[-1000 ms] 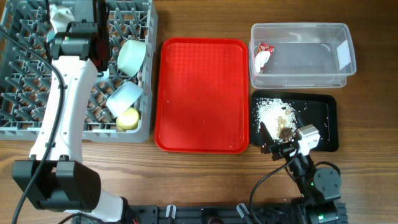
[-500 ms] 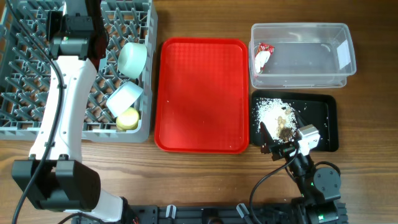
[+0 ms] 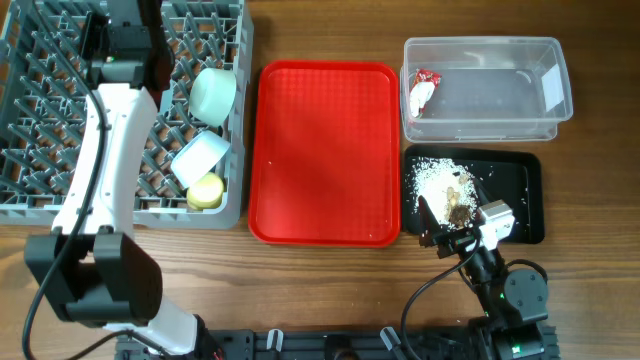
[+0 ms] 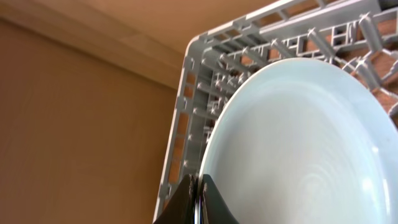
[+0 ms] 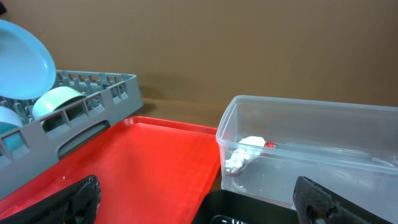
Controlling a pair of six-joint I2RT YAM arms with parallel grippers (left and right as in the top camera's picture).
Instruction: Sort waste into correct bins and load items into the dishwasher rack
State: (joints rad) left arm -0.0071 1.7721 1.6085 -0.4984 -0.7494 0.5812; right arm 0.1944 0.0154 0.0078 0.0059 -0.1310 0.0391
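My left gripper [image 4: 199,200] is shut on the rim of the pale blue-green plate [image 4: 298,143], holding it on edge over the far side of the grey dishwasher rack [image 3: 30,190]. In the overhead view the arm hides the plate. A bowl [image 3: 213,92], a second pale dish [image 3: 200,158] and the yellow cup [image 3: 206,190] rest along the rack's right side. The red-and-white wrapper [image 3: 422,90] lies in the clear tub [image 3: 490,90]. Rice crumbs and brown bits [image 3: 440,180] lie in the black tray [image 3: 525,200]. My right gripper [image 3: 452,208] hovers open at that tray's near edge, holding nothing.
The red serving tray [image 3: 325,150] lies between the rack and the two bins, with nothing on it. The rack's upright pegs [image 3: 50,120] fill its left and middle. Bare wooden table [image 3: 300,290] runs along the front edge.
My left arm has shifted a little toward the far edge of the rack with the plate still held. The right arm has not moved.
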